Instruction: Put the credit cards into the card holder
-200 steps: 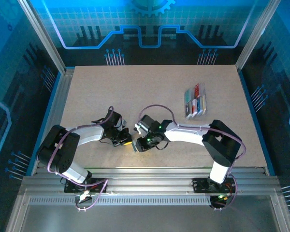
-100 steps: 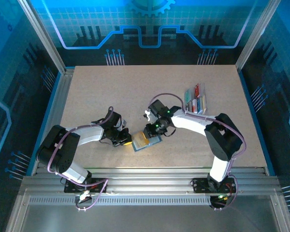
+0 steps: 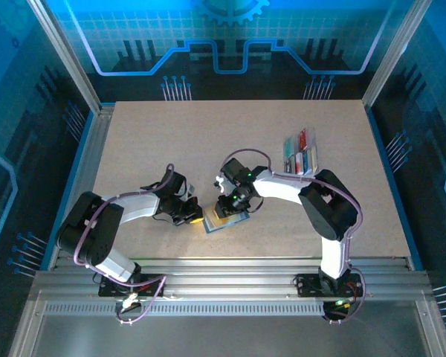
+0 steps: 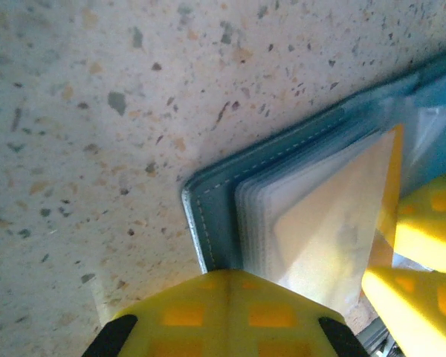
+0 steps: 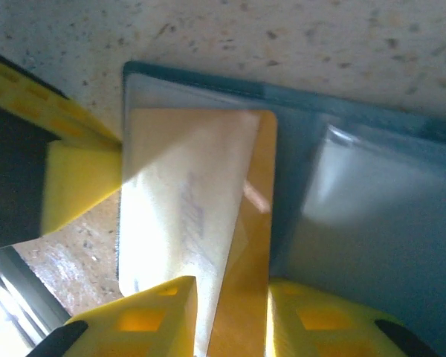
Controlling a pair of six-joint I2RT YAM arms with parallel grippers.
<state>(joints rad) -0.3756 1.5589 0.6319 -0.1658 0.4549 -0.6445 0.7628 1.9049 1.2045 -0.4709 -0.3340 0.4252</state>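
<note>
Card holder [image 3: 224,221] lies open on worktop [image 3: 171,149] near 6 o'clock. Left tool [image 3: 196,218] closed, pressing its 9 o'clock edge. Right tool [image 3: 227,207] jaws slightly apart over orange card [image 5: 241,245]; grip we cannot tell. We judge card light, stiff, slick, holder soft: take card by short edge.

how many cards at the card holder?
1: an orange card on the open card holder, partly under a clear sleeve. Others may hide inside the sleeves; those in the tray are too small to count.
</note>
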